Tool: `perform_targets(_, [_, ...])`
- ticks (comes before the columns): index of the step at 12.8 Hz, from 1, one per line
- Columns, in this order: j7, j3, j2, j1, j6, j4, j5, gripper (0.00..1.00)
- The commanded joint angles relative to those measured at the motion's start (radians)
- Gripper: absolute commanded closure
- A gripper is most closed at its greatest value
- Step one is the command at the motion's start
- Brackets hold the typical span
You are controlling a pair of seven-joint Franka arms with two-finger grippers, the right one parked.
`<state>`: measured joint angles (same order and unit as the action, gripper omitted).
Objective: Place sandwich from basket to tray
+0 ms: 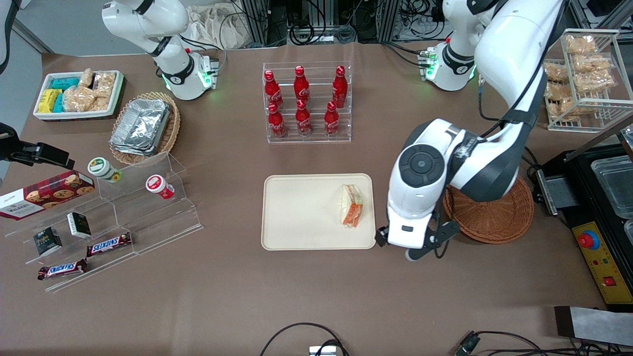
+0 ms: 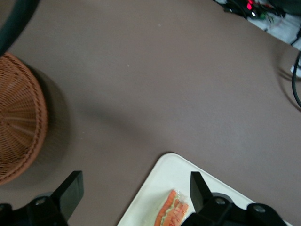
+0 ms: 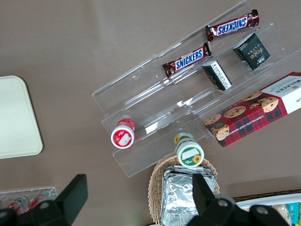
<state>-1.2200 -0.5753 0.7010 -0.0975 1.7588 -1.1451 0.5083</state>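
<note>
The sandwich [image 1: 352, 205] lies on the cream tray [image 1: 306, 212], near the tray's edge toward the working arm. Its orange and green filling faces the front camera. The round reddish-brown basket [image 1: 494, 217] holds nothing that I can see and is partly under the arm. My left gripper [image 1: 395, 244] hangs open and empty above the table, between tray and basket, beside the tray's corner nearest the front camera. The left wrist view shows the open gripper [image 2: 134, 188], the sandwich [image 2: 173, 213] next to one finger [image 2: 197, 188], the tray [image 2: 174, 174] and the basket [image 2: 19, 122].
A clear rack of red bottles [image 1: 306, 101] stands farther from the front camera than the tray. A clear stepped shelf with snacks [image 1: 123, 212], a tan basket of foil containers [image 1: 146, 126] and a white bin [image 1: 79, 94] lie toward the parked arm's end. A black machine [image 1: 603, 207] stands beside the basket.
</note>
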Motion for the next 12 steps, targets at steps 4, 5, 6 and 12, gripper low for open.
perform_targets(4, [0.207, -0.005, -0.089, 0.120, -0.099, -0.010, -0.106, 0.00])
perform_targets(5, [0.258, -0.001, -0.104, 0.151, -0.113, -0.015, -0.131, 0.00])
perform_targets(6, [0.317, -0.001, -0.127, 0.182, -0.122, -0.022, -0.154, 0.00])
perform_targets(12, [0.742, 0.322, -0.380, 0.135, -0.145, -0.220, -0.414, 0.00])
